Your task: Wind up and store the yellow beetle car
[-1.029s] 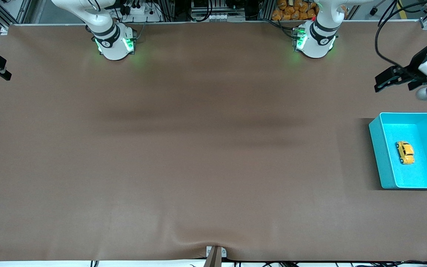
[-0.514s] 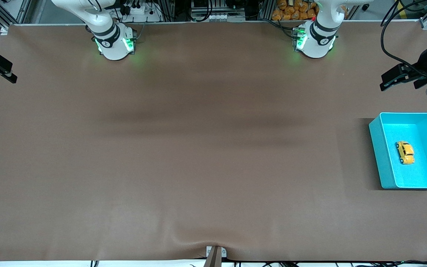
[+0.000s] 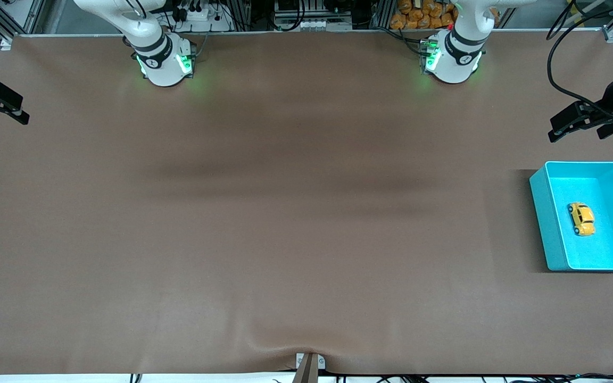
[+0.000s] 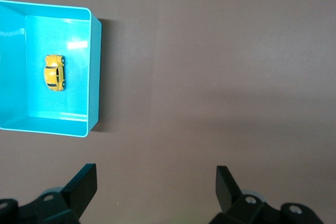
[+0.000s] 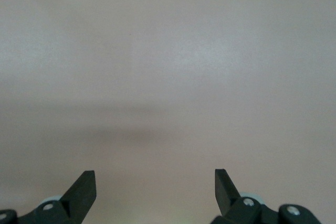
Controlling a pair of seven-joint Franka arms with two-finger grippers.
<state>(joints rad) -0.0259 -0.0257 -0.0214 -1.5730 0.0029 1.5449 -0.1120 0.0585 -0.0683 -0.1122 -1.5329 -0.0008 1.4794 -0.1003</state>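
Left fingers: the left gripper (image 3: pixel 570 124) has its two fingers (image 4: pixel 84 184) spread as wide as they go, with nothing between them.
Left gripper place: up in the air over bare table (image 3: pixel 285 213) at the left arm's end, close to the table's edge; the teal bin (image 3: pixel 546 223) shows in its wrist view, clear of the fingers.
Right fingers: the right gripper (image 3: pixel 3 103) likewise stands fully spread, its two fingers (image 5: pixel 84 187) holding nothing.
Right gripper place: over the table's edge at the right arm's end, with only brown table surface under it in its wrist view.
Car: the yellow beetle car (image 3: pixel 582 218) sits on its wheels on the floor of the teal bin, roughly mid-floor, touching no wall.
Bin: open-topped, resting on the table at the left arm's end, nearer to the front camera than the left arm's base.
Change, left gripper: since a second ago it has drawn outward toward the table's edge and away from the middle; less of its wrist shows now.
Change, right gripper: it has shifted slightly inward and a little nearer the front camera along its edge.
Change, car and bin: both lie exactly as they did a second ago.
Count, cars: one.
Count, bins: one.
Count, grippers: two, each with two fingers, both empty.
Count, arm bases: two, each lit green.
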